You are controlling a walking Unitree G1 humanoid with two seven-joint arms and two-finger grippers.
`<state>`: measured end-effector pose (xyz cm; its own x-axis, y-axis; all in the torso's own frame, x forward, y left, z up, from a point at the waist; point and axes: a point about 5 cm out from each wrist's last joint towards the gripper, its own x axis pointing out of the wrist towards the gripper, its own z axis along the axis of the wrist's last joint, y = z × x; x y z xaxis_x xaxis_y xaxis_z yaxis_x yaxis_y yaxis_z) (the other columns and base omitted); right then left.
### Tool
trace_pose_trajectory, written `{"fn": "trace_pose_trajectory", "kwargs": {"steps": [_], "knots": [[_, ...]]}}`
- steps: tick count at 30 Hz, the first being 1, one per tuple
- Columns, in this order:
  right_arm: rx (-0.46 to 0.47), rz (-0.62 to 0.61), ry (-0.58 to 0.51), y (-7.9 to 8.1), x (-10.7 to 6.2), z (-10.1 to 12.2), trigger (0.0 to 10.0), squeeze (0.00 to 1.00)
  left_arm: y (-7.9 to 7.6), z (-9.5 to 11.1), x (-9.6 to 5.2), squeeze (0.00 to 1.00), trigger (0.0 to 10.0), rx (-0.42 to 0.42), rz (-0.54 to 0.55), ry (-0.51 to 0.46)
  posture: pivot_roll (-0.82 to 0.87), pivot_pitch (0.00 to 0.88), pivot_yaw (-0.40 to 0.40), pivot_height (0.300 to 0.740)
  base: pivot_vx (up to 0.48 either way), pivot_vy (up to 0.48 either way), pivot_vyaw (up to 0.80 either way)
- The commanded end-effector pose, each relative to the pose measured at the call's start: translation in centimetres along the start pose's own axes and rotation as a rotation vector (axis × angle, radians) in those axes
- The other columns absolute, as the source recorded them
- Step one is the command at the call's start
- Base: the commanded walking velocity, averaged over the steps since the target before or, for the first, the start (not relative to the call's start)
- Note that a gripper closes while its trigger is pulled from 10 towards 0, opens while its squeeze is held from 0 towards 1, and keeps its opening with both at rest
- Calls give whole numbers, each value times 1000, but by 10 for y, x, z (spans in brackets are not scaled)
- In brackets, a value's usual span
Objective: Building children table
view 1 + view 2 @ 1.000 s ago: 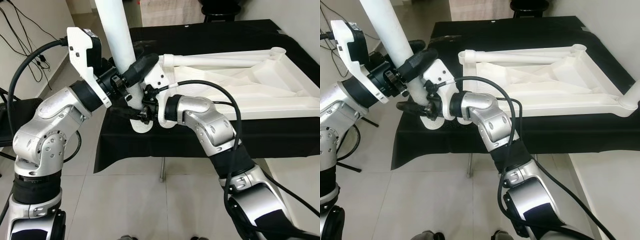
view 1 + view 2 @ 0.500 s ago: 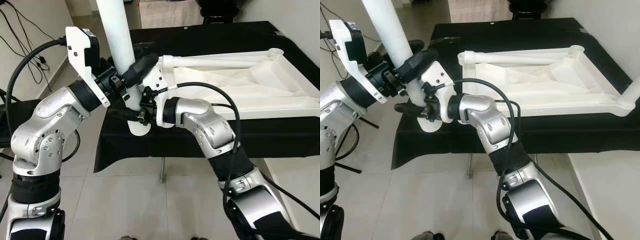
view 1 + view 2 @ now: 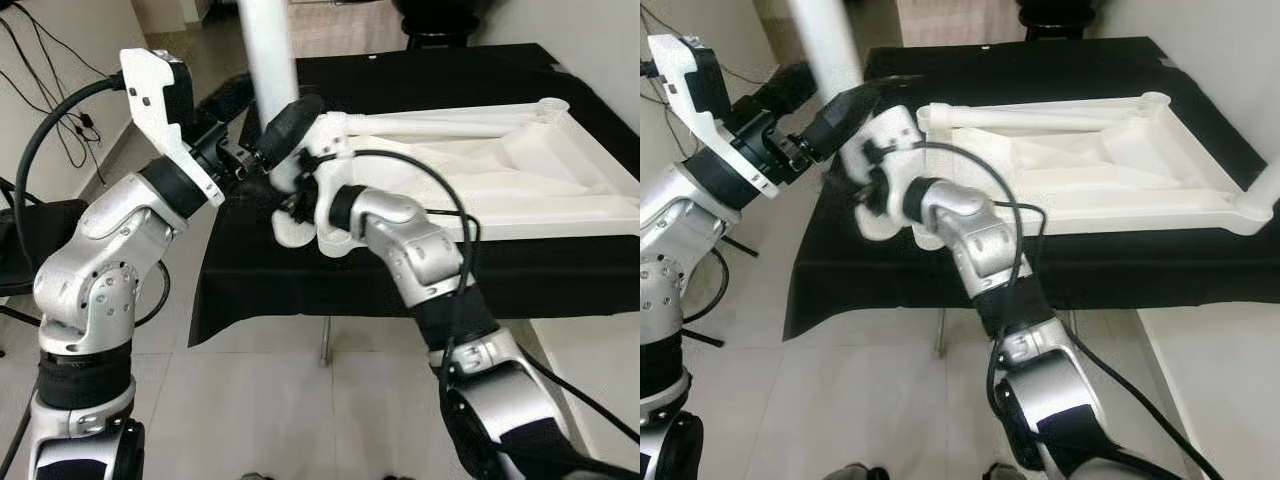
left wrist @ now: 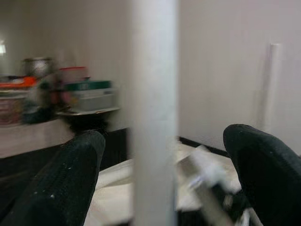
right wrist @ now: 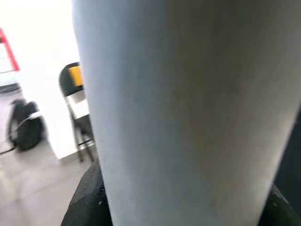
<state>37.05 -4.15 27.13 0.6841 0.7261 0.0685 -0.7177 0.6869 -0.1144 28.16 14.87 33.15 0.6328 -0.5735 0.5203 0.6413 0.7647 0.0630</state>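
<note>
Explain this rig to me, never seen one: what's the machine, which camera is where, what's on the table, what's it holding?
It is a humanoid robot with two silver arms ending in black two-finger grippers. The two wide pictures come from its head, looking down; the two close-ups come from wrist cameras. On the black-draped table lies an upside-down white plastic children's tabletop. A white round table leg stands nearly upright at the tabletop's near-left corner. The right gripper grips its lower end; the left gripper's fingers straddle it higher up with gaps on both sides.
</note>
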Motion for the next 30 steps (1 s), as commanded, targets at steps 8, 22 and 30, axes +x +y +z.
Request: {"fn": "trace_pose_trajectory", "kwargs": {"steps": [8,22,30], "knots": [[9,-163,-69,-23,3,11,0,0,6,-19,-47,337,10000,94,293,131,53,239,48,740,0,0,0],[35,60,-219,-5,11,19,0,0,-68,-83,-140,0,10000,50,371,558,108,358,62,740,0,0,0],[-14,338,-254,11,7,20,10000,0,-72,-71,-153,0,10000,169,470,534,132,401,73,740,0,0,0]]}}
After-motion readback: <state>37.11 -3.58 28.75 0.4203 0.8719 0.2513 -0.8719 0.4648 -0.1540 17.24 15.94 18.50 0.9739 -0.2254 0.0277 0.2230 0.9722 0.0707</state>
